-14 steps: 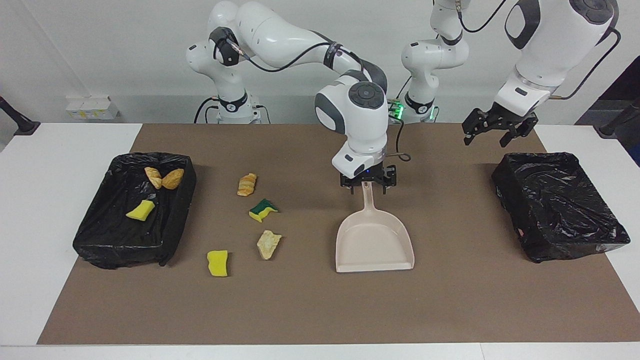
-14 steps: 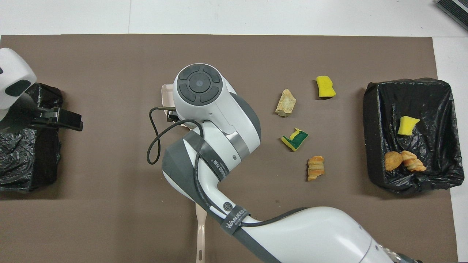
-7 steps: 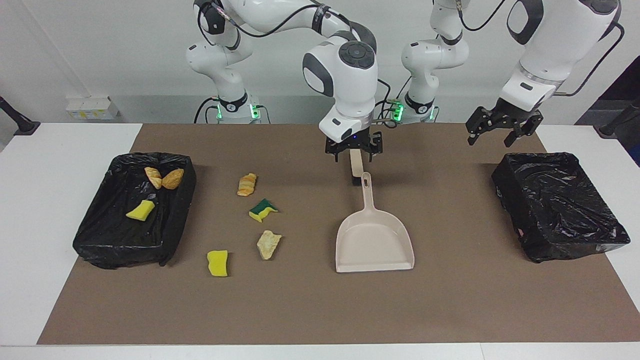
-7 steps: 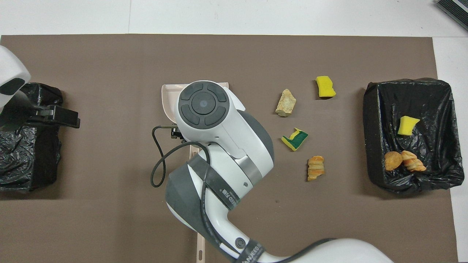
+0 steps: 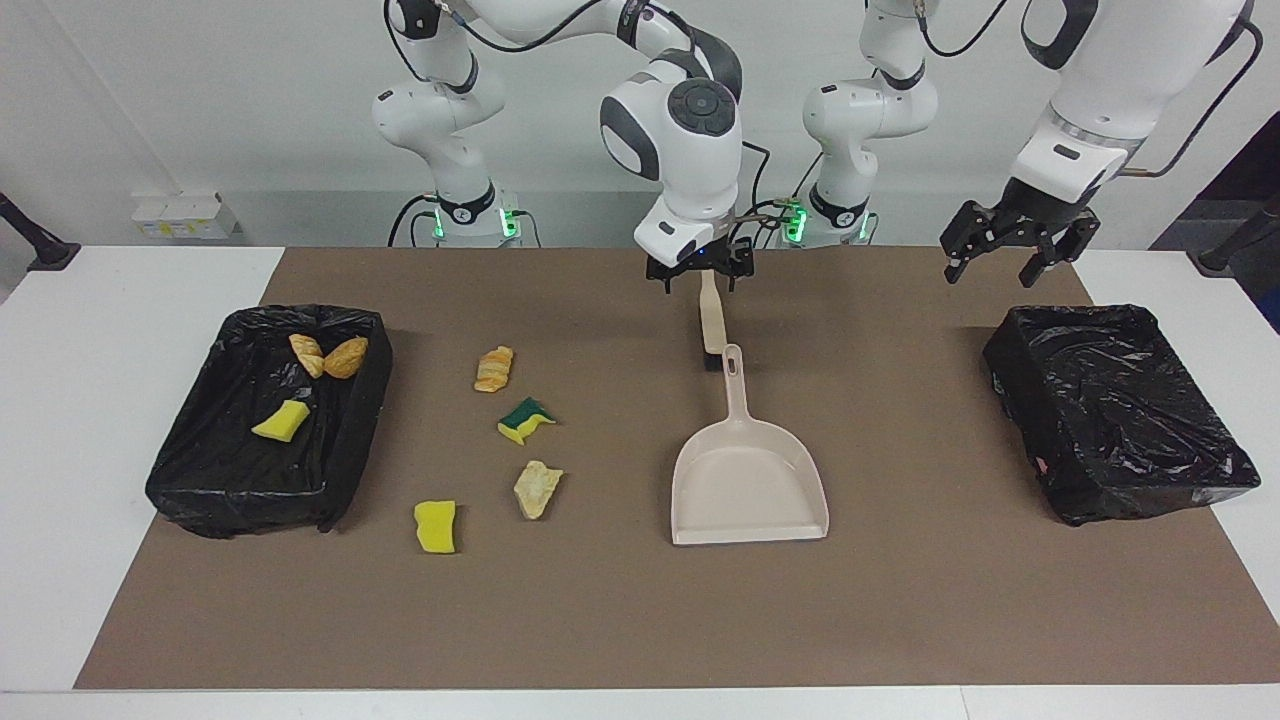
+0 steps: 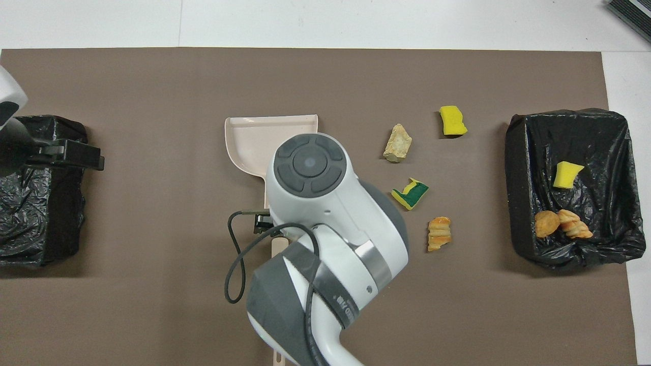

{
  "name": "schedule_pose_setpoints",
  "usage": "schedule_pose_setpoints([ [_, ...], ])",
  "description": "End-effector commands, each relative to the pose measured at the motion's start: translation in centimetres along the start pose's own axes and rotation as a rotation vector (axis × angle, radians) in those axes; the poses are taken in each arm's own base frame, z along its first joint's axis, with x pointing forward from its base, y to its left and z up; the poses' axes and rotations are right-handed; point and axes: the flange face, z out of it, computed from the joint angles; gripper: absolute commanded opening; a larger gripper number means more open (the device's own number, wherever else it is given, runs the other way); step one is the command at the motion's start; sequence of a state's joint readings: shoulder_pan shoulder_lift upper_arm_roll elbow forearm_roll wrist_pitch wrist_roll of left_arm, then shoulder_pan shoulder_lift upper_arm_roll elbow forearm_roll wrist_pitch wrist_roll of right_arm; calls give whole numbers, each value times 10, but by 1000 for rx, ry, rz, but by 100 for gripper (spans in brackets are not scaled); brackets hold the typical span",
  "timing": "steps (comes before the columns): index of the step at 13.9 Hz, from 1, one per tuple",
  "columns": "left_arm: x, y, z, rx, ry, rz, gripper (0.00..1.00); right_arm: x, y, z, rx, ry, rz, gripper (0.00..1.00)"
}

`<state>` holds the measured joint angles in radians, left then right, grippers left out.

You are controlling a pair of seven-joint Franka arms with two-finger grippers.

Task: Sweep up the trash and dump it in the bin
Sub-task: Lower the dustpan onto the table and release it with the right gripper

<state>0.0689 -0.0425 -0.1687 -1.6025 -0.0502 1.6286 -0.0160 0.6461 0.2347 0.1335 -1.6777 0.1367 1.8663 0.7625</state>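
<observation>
Four pieces of trash lie on the brown mat: a bread-like piece (image 5: 493, 368), a green-and-yellow sponge (image 5: 526, 419), a tan chunk (image 5: 537, 488) and a yellow sponge (image 5: 436, 526). Three more pieces (image 5: 281, 421) lie in the black-lined bin (image 5: 250, 500) at the right arm's end. A second black-lined bin (image 5: 1120, 480) sits at the left arm's end. My right gripper (image 5: 700, 278) hangs open over the top of the beige brush (image 5: 711, 322). My left gripper (image 5: 1008, 258) waits open in the air above the mat, beside that second bin.
The beige dustpan (image 5: 745, 480) lies flat mid-mat, its handle pointing toward the robots and almost meeting the brush. In the overhead view the right arm covers the dustpan's (image 6: 249, 140) handle and part of the brush (image 6: 277, 246).
My right gripper has left the dustpan's handle, drawn back toward the robots and risen over the brush. The left gripper has lifted slightly. Dustpan, brush and trash have not moved.
</observation>
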Motion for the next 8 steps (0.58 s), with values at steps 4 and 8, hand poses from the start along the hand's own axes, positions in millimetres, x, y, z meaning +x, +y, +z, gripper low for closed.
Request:
schedule_pose_setpoints([
  [4, -10, -4, -8, 25, 4, 7, 100, -93, 7, 69, -37, 3, 2, 100],
  [8, -9, 2, -8, 24, 17, 8, 100, -117, 13, 115, -56, 10, 3, 100],
])
